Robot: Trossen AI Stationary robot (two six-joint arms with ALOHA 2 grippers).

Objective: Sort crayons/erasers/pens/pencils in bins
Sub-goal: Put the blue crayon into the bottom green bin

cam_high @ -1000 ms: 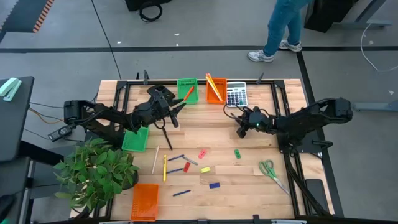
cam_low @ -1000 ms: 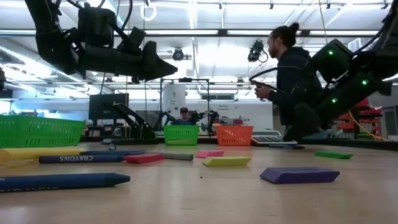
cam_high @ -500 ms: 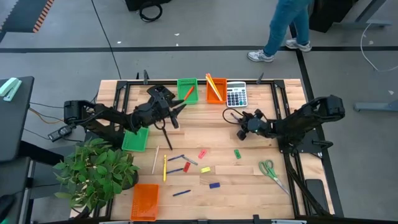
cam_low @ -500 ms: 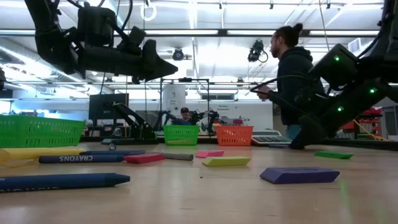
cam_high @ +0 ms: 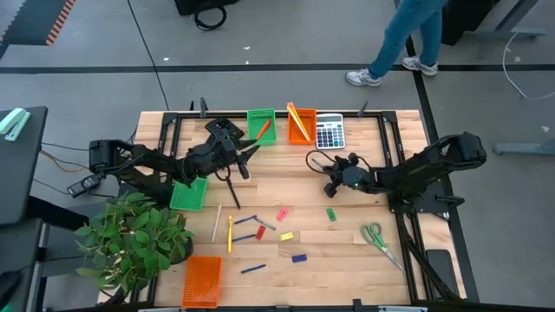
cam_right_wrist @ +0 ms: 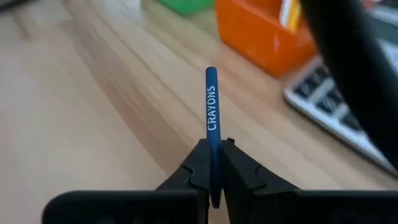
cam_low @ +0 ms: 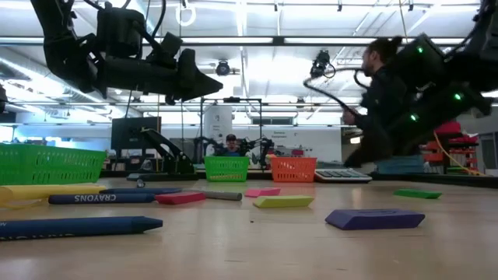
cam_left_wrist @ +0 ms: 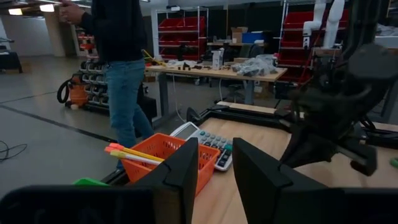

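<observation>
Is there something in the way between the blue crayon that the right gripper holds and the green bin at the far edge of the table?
Nothing visible blocks it. The right gripper is shut on the thin blue crayon, and only bare wooden table lies between it and the bright green plastic bin. The orange plastic bin and grey calculator stand beside that path.

A robotics lab: red parts shelving (cam_left_wrist: 186, 37), workbenches (cam_left_wrist: 211, 71), other robot arms (cam_low: 159, 148).

A grey calculator (cam_high: 329, 132) sits at the desk's (cam_high: 364, 251) far edge. Green-handled scissors (cam_high: 375, 236) lie near the right side. A leafy plant (cam_high: 134, 238) stands at the left corner. A person (cam_high: 408, 35) walks behind.
</observation>
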